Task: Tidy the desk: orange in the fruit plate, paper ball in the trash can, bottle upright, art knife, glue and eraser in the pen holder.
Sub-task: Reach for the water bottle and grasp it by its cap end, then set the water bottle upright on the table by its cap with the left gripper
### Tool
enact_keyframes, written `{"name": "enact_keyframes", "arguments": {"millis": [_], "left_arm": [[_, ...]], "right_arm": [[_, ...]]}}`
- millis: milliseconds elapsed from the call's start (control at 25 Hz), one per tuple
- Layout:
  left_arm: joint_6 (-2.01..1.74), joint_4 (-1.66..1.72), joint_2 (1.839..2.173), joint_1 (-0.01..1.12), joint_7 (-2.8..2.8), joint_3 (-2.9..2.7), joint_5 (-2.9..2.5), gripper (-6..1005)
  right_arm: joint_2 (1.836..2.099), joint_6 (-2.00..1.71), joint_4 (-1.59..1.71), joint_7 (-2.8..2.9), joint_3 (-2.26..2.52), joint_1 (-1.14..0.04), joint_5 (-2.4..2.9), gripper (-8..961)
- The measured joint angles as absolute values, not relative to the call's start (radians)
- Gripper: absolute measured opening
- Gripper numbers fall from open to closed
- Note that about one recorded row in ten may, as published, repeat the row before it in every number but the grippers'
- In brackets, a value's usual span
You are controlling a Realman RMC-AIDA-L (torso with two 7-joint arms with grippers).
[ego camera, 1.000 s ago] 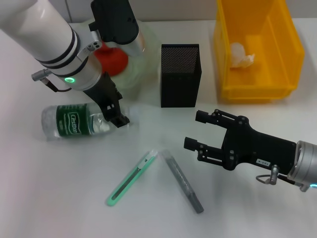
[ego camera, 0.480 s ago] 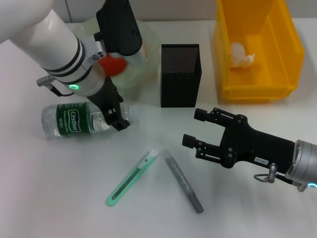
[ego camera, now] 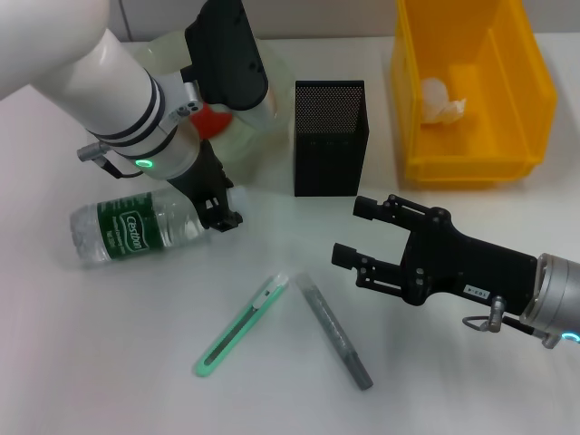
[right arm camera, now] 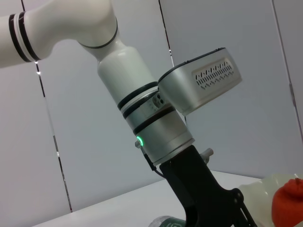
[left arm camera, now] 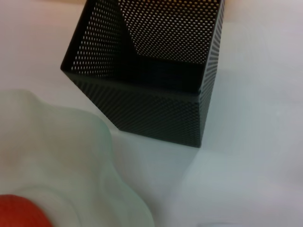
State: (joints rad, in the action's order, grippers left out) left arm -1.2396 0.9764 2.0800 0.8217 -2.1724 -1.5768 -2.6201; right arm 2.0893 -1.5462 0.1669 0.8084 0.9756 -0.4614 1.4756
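A clear bottle [ego camera: 136, 231] with a green label lies on its side at the left. My left gripper [ego camera: 222, 215] is closing at its cap end and the bottle tilts slightly. The orange [ego camera: 212, 117] sits in the pale fruit plate [ego camera: 252, 134], partly hidden behind my left arm. The paper ball [ego camera: 442, 100] lies in the yellow bin [ego camera: 536, 86]. A green art knife [ego camera: 243, 326] and a grey glue stick [ego camera: 335, 332] lie in front. My right gripper [ego camera: 349, 231] is open and empty, just right of them. The black mesh pen holder [ego camera: 330, 136] stands in the middle. No eraser is in view.
The left wrist view shows the pen holder [left arm camera: 156, 109], the plate's rim [left arm camera: 61, 161] and a bit of the orange [left arm camera: 19, 213]. The right wrist view shows my left arm's gripper [right arm camera: 208, 203] and the orange [right arm camera: 289, 202].
My left gripper has shifted slightly right at the bottle's cap end. The bottle has turned, its base swinging down and toward the front. My right gripper has crept slightly left.
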Motion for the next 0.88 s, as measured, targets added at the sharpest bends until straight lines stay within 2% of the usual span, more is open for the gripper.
{"name": "enact_keyframes", "arguments": {"millis": [200,560,640,880], "left_arm": [[-1.204,0.977,2.080,0.813,-2.181,-1.601,-2.619,429],[-1.206,1.027,2.078,0.776,-2.181,-1.591,-2.576,429],[-1.220,1.170,2.073,0.687,-2.159,-1.544,-2.495,428],[-1.260,1.270,2.071,0.595,-2.098,-1.452,-2.379,428]], "right_arm": [[2.089,-1.546,0.166,0.808,0.976,-0.462,1.474,736],[2.089,-1.545,0.164,0.808,0.975,-0.462,1.474,736],[2.089,-1.544,0.164,0.808,0.975,-0.462,1.474,736],[2.089,-1.535,0.164,0.808,0.974,-0.463,1.466,736]]}}
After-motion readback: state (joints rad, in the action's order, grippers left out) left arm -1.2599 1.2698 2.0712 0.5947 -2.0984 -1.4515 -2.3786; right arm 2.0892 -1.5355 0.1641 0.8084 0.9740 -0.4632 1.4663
